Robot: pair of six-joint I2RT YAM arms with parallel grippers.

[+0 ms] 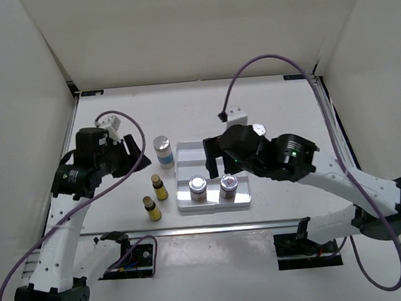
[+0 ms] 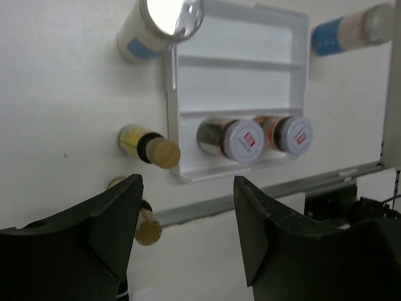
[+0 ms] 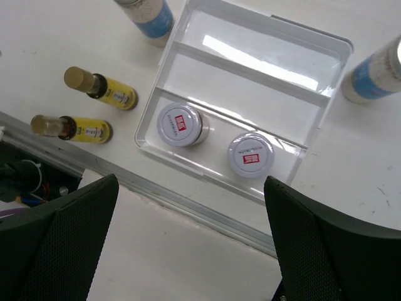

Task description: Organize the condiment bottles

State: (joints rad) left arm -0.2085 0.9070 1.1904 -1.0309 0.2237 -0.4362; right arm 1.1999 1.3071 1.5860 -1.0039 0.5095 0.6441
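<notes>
A white table (image 1: 266,98) sits inside plain white walls (image 1: 192,27). All six bottles stand upright, caps up. The left jar (image 1: 198,186) and right jar (image 1: 228,184) share the near row of the tray (image 1: 191,161). One white bottle (image 1: 163,151) stands left of the tray, the other white bottle (image 1: 257,129) at its far right. The two yellow bottles (image 1: 160,186) stand near-left. The left gripper (image 2: 188,185) and right gripper (image 3: 191,182) gape empty.

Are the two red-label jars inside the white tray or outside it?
Inside: both jars stand upright, side by side, in the tray's front compartment.
</notes>
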